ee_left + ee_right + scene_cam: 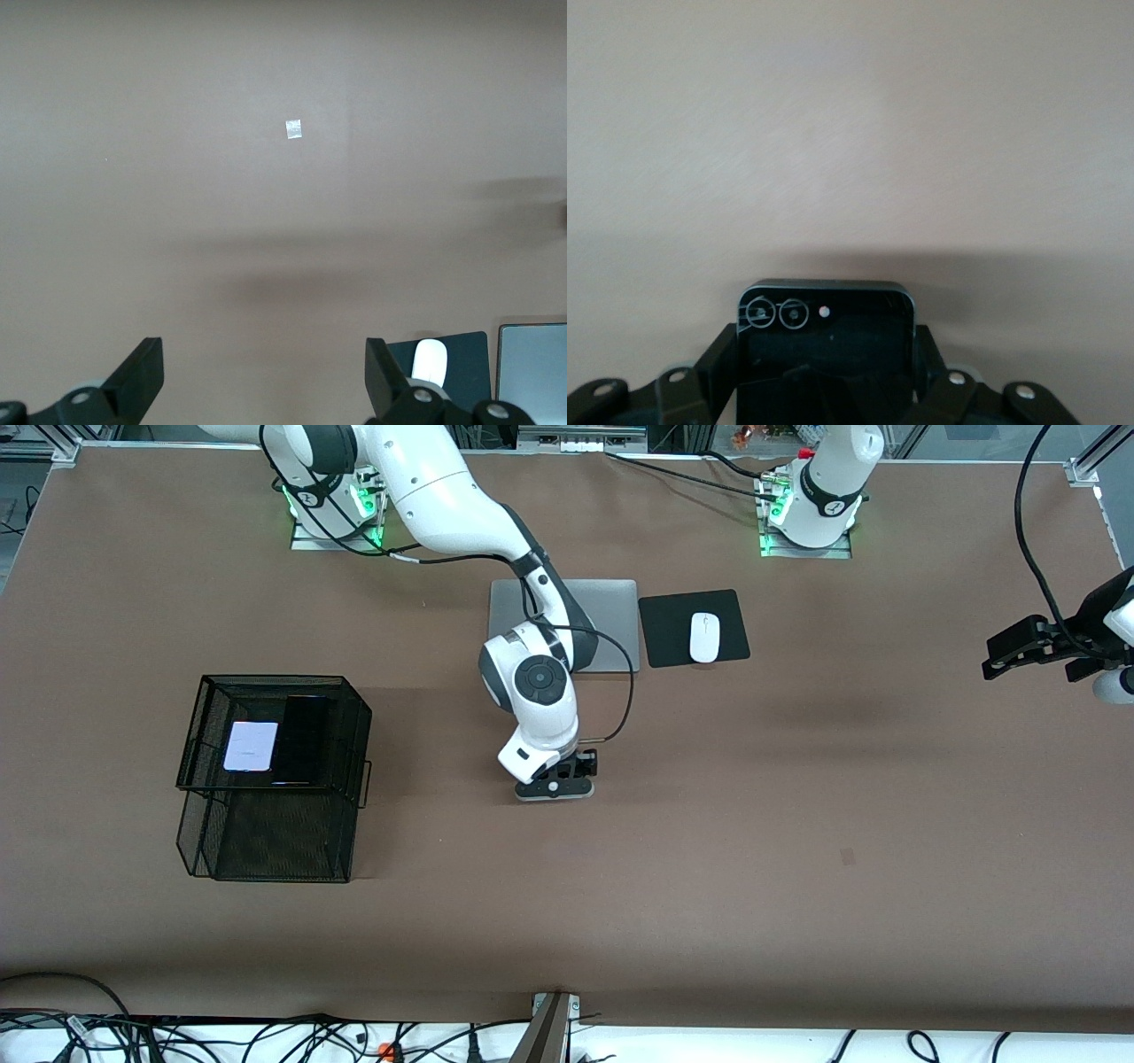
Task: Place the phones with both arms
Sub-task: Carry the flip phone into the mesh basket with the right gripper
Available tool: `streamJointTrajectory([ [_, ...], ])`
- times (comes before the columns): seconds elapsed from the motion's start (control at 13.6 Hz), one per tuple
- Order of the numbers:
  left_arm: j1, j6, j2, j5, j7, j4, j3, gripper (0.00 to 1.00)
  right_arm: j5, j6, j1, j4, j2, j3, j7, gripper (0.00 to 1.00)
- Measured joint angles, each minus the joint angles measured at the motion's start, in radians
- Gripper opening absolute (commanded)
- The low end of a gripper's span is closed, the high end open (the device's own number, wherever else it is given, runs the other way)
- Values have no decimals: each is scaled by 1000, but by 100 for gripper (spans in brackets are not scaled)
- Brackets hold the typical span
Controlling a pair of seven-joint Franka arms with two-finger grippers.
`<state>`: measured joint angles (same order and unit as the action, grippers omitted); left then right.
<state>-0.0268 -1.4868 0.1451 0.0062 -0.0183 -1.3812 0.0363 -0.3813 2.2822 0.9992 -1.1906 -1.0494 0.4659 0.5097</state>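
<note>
1. Right gripper (558, 784) is low at mid-table, closed on the small black phone (824, 341); in the right wrist view the fingers (718, 367) are seen pressed to both long edges, camera lenses end poking out ahead of them.
2. Edge grip is judged deliberate: a flat phone lying on the table (797, 824) offers nothing else to pinch, so the sides are clamped.
3. Phone looks just off the table surface; lift-off is judged already done.
4. Right arm pose: reached from its base at the far edge, over the grey laptop (611, 624), elbow bent, wrist turned straight down so the gripper points at the table.
5. Black wire basket (275, 779) sits toward the right arm's end of the table. On its upper tier lie the pale lavender phone (251, 746) and the long black phone (303, 740), side by side, touching or nearly so. Two of three phones are judged already placed; the held one is likely headed there too.
6. White mouse (705, 637) rests on a black mouse pad (694, 628) just beside the laptop, toward the left arm's end; not part of the task.
7. Left gripper (1028, 646) hangs open and empty, held above the table at the left arm's end, well apart from everything; left arm waits. Parked wide, presumably to leave the middle free.
</note>
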Motion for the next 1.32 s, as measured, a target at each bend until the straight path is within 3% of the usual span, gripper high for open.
streamJointTrajectory([
  [0.22,6,0,-2,0,0,0,2,100,0,-103,-7,8,62,160,-67,0],
  [0.37,12,0,-3,0,0,0,2,100,-1,-204,-46,7,136,231,-158,0],
  [0.59,13,1,-4,0,0,0,1,100,-2,-311,-184,-1,223,250,-327,0],
  [0.88,14,1,-5,0,0,0,1,100,-28,-354,-347,-73,243,255,-507,0],
  [1.32,15,2,-5,0,0,0,1,100,-110,-287,-393,-224,242,253,-594,0],
])
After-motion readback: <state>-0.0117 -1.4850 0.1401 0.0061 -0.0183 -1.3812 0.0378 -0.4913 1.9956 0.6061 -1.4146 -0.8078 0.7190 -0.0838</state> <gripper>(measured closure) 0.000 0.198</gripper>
